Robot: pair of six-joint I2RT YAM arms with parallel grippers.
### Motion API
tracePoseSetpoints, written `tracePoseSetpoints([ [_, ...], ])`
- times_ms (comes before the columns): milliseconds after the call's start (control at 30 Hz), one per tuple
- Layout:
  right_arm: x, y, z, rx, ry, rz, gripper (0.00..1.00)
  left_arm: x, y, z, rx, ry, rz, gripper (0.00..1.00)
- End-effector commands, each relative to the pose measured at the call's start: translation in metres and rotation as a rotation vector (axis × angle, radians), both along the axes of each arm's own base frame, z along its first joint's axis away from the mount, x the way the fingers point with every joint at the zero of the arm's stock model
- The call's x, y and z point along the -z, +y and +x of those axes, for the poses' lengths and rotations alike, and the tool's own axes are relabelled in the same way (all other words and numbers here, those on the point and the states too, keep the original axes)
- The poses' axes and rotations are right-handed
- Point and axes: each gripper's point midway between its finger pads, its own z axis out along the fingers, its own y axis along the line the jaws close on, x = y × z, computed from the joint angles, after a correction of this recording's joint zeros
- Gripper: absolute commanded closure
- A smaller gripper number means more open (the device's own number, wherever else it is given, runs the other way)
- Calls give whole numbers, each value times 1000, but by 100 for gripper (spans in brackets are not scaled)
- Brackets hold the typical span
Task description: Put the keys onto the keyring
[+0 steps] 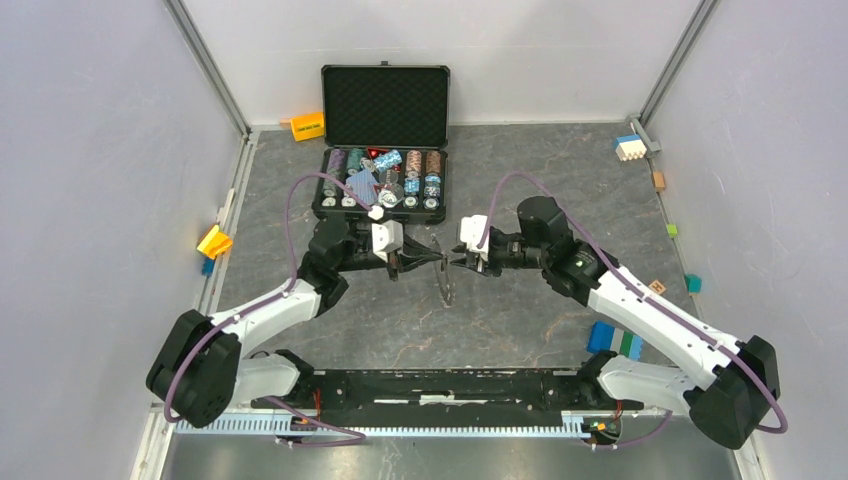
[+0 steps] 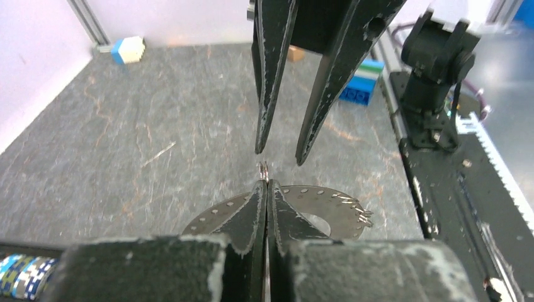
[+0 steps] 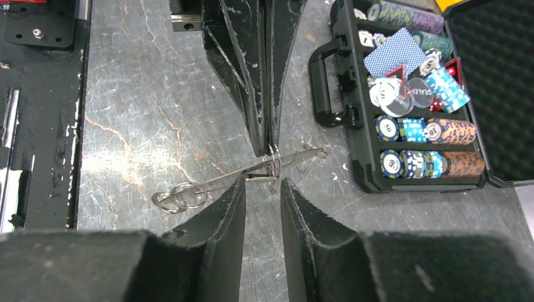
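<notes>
The keyring (image 2: 327, 200) is a flat grey disc with small holes near its rim. My left gripper (image 2: 265, 184) is shut on its rim and holds it above the table; in the top view it hangs edge-on (image 1: 445, 283). In the right wrist view it shows as a thin line (image 3: 220, 180). Several small silver loops, the keys (image 3: 179, 196), hang at one edge of it and also show in the left wrist view (image 2: 360, 214). Another small loop (image 3: 272, 165) sits at the left fingertips. My right gripper (image 3: 262, 184) is open, its tips either side of that loop.
An open black case (image 1: 384, 140) with poker chips stands behind the grippers, its handle (image 3: 323, 85) close behind the left one. Blue blocks (image 1: 612, 340) lie near the right arm. Small coloured blocks line the walls.
</notes>
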Motion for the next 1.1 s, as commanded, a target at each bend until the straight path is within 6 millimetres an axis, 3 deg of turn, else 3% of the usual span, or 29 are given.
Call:
tracePoseSetpoints([
  [0,-23,0,0,-21,-44,86,67,-47,-3,-13,67,-35,-167,98],
  [200,-19,-3,-1,-29,-56,88,67,-44,-2,-16,72,-33,-166,98],
  [767,-10,1,-3,-55,-24,81,99,-44,-2,-10,45,-20,-173,98],
  [1067,0,1,-1,-35,-14,74,100,-51,-2,1,-11,7,-209,98],
])
